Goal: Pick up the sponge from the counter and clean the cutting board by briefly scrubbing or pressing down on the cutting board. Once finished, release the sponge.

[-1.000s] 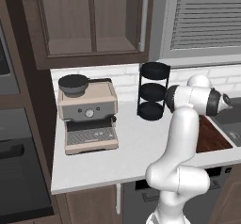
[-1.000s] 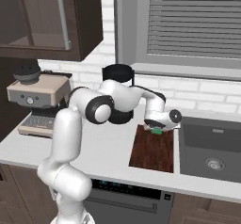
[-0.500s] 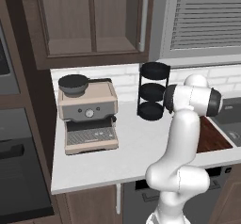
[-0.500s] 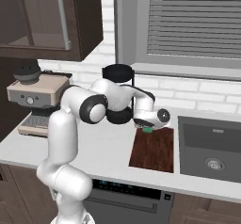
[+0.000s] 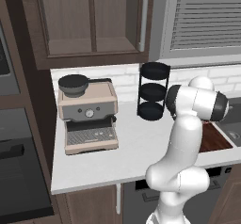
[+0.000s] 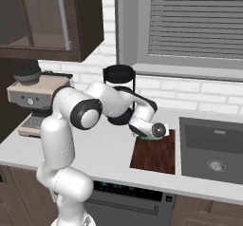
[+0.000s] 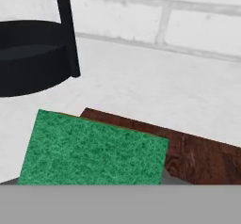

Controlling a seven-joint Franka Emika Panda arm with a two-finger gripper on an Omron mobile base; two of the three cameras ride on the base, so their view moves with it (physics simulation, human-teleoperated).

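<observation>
While the left base view looks across the kitchen, the white counter [image 5: 136,138] runs from a tan coffee machine [image 5: 88,115] on the left to a black three-tier rack [image 5: 153,91] standing against the white brick backsplash [image 5: 120,82], with dark wood cabinets [image 5: 89,20] above and a slatted window blind [image 5: 207,16] to the right. The arm's white body rises in front and hides most of the cutting board [image 5: 214,138], of which a dark reddish-brown strip shows beside the sink [image 5: 233,129]. From the right base view, the same counter [image 6: 95,149] carries the board [image 6: 156,154] just left of the grey sink basin [image 6: 213,149], the rack [image 6: 118,78] behind it and the coffee machine [image 6: 35,94] far left under the cabinet. The arm bends low over the board's far edge, and the gripper [image 6: 151,134] sits there with a sliver of the green sponge [image 6: 148,137] beneath it, at the board's back left corner. Whether the jaws are clamped on the sponge or apart cannot be told. Seen by the hand view, the sponge's [image 7: 94,150] green face fills the lower left, overlapping the corner of the wooden board [image 7: 202,157], with bare counter [image 7: 155,82], the rack's black bottom tray [image 7: 30,53] and brick wall [image 7: 197,25] beyond.
</observation>
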